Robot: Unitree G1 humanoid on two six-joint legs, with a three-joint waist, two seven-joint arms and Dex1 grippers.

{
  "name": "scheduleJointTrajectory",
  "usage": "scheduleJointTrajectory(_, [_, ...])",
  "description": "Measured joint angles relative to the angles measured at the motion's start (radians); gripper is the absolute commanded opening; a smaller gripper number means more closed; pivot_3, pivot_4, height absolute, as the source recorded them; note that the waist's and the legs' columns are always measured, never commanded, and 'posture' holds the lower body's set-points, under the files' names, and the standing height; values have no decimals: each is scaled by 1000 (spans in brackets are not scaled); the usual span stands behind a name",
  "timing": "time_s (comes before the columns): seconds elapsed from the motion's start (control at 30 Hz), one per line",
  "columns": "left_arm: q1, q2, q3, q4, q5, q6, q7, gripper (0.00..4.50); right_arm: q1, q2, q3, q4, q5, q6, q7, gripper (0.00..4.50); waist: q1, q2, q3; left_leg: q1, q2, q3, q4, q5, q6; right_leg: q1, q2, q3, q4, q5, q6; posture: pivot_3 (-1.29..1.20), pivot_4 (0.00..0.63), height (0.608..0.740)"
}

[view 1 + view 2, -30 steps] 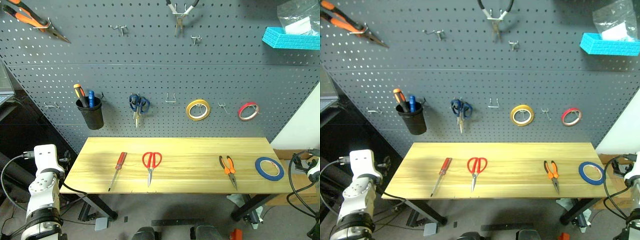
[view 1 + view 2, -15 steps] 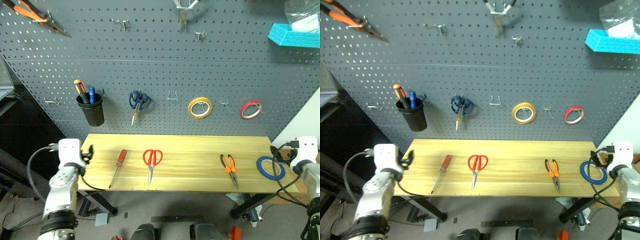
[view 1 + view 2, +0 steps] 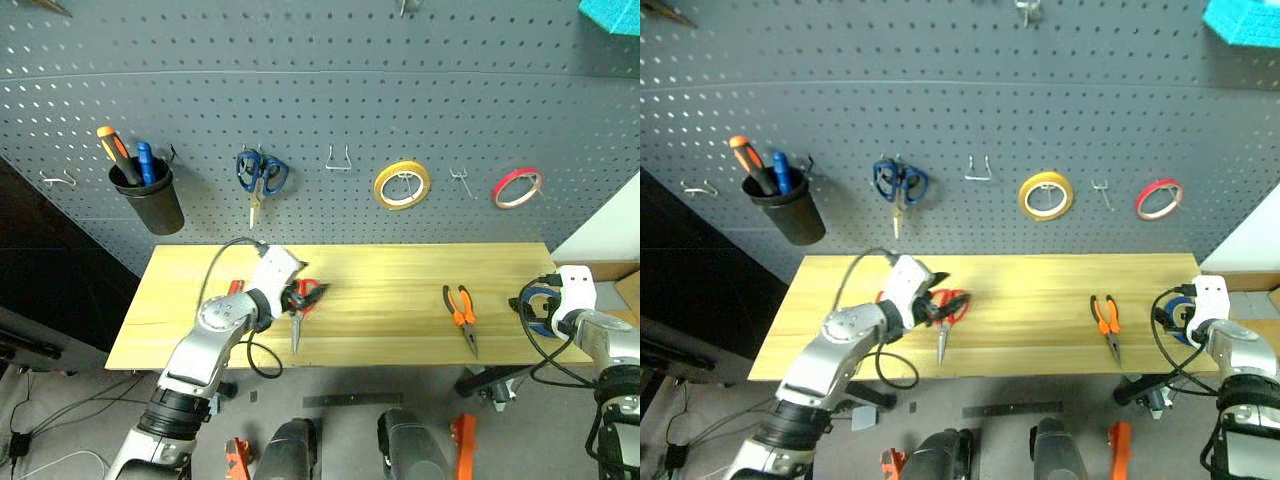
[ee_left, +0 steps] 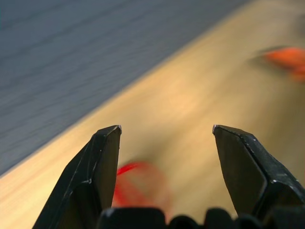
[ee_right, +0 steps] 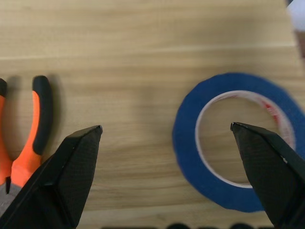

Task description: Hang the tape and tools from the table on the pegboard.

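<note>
Hovering left gripper (image 4: pixel 166 129), jaws apart, over red scissors (image 3: pixel 948 312); I'm reading blades pointing 6 o'clock. Right gripper (image 5: pixel 167 131), jaws wide, tape (image 5: pixel 238 143) lying at 3 o'clock.

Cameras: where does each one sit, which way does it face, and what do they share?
Left and right eye views: on the head, looking forward and down at the pegboard and table; both arms show.
Left wrist view: looks along the open left tool over the red-handled scissors.
Right wrist view: looks down between the open right tool's fingers at the blue tape and pliers.
</note>
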Motion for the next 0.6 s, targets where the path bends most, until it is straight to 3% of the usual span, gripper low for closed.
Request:
scheduleJointTrajectory(0.07, [-22,11,-15,-24,-26,26,-53,3293,-52,0,15,86,-20,-23,5,4500,-3,-1,12,-5,0,1,0,0,0,-7,0,1,1,1,-1,-159,317,740])
scheduleJointTrajectory(0.33, [-55,40,-41,-25,-17,35,-124,3293,-201,-10,86,371,-125,-132,11,4500,-7,-8,52,-7,-1,2,0,-1,1,-9,-1,1,1,2,-1,-120,333,740])
scheduleJointTrajectory(0.47, [-59,50,-42,-26,-14,32,-143,3312,-239,-14,118,419,-165,-144,37,3590,-5,-14,59,-7,-1,1,0,-1,1,-9,-2,1,1,2,-1,-104,333,740])
scheduleJointTrajectory(0.6, [-58,60,-48,-42,-16,32,-165,3312,-257,-14,154,436,-199,-145,71,2226,-2,-15,60,-7,-2,1,0,-1,1,-8,-2,0,0,2,0,-97,327,740])
